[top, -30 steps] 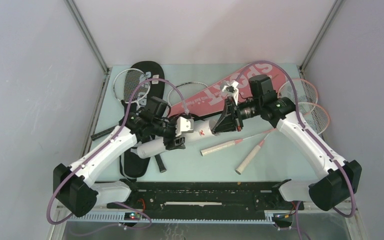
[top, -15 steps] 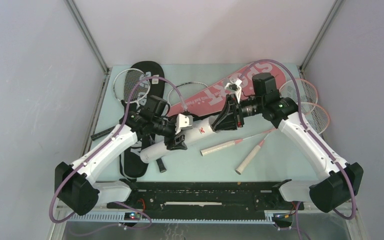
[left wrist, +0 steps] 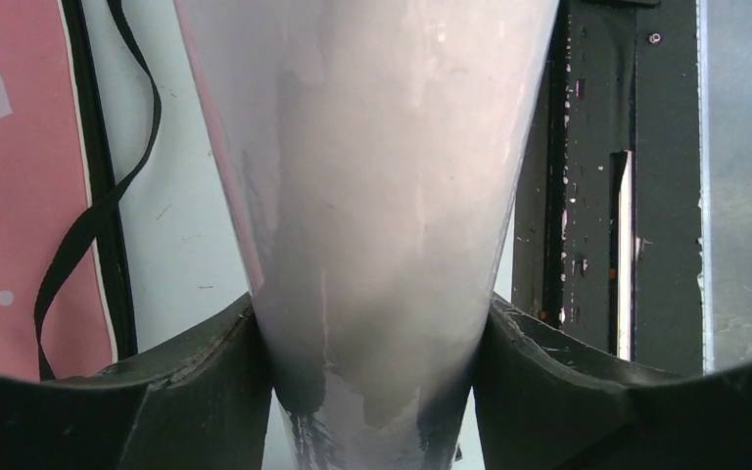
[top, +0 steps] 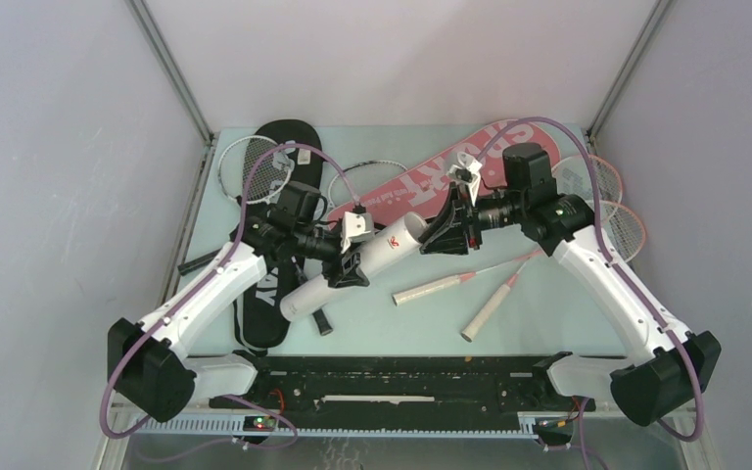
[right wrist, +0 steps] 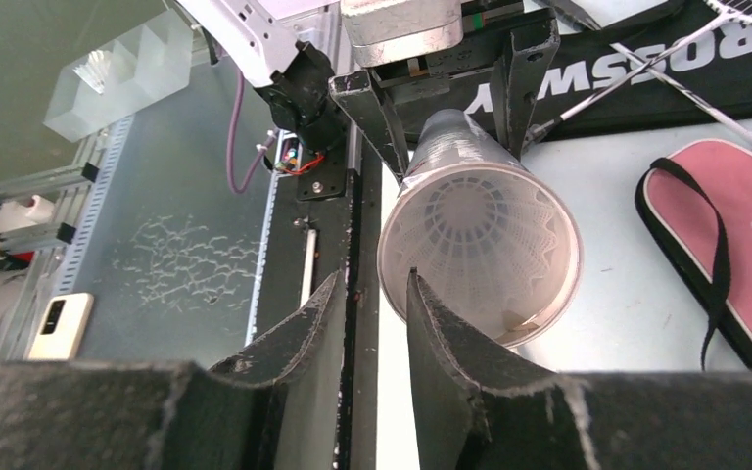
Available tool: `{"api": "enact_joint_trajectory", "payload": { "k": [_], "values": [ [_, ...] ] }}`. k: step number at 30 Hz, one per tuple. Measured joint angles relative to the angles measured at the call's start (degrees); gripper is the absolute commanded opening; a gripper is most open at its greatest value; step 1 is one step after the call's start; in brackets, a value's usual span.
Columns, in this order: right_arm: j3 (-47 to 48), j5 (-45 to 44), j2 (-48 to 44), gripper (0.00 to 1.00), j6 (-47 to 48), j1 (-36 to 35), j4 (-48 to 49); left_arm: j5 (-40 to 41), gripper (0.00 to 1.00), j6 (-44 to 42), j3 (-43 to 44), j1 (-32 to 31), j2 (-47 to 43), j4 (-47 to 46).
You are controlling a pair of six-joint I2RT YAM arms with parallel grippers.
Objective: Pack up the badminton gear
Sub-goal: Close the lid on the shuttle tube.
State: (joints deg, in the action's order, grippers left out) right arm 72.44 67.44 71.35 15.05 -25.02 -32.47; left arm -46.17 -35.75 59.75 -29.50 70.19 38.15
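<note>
The left gripper (top: pixel 351 259) clamped the long white tube (top: pixel 392 245) mid-length, tilted over the tabletop (top: pixel 548 313), while the right gripper (right wrist: pixel 375 282), fingers apart, hovered at the tube's open rim, a shuttlecock (right wrist: pixel 475 220) seated inside.

Two names I can read

From my right wrist, white letters "ROSSWAY" run along the black racket cover (right wrist: pixel 587 78), the first letter hidden. From above, "SPORT" stands in white on the pink racket cover (top: pixel 416 183), partly covered. The red mark on the white tube (top: pixel 392 243) is too small to read.
</note>
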Motion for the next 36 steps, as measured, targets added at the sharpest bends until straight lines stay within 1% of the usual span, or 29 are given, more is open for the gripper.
{"api": "enact_joint_trajectory", "payload": {
  "k": [12,16,29,32,36],
  "values": [
    [0.0,-5.33,-0.48,0.39,2.73,-1.7,-0.7,1.6,0.49,0.59,0.0,0.13,0.72,0.33],
    [0.0,-5.68,-0.48,0.4,2.67,-1.81,-1.18,2.62,0.49,-0.37,0.0,-0.11,0.72,0.28],
    [0.04,-6.8,0.55,0.41,2.8,-3.28,-2.93,7.67,0.49,-2.86,0.0,-1.84,0.72,2.08],
    [0.35,-7.23,0.55,0.43,3.28,-2.36,-4.22,8.24,0.5,-2.86,0.0,-1.95,0.61,1.9],
    [1.38,-7.39,0.37,0.46,4.0,1.57,-6.16,9.03,0.51,-3.15,0.11,-1.88,-0.42,1.4]
  ]
}}
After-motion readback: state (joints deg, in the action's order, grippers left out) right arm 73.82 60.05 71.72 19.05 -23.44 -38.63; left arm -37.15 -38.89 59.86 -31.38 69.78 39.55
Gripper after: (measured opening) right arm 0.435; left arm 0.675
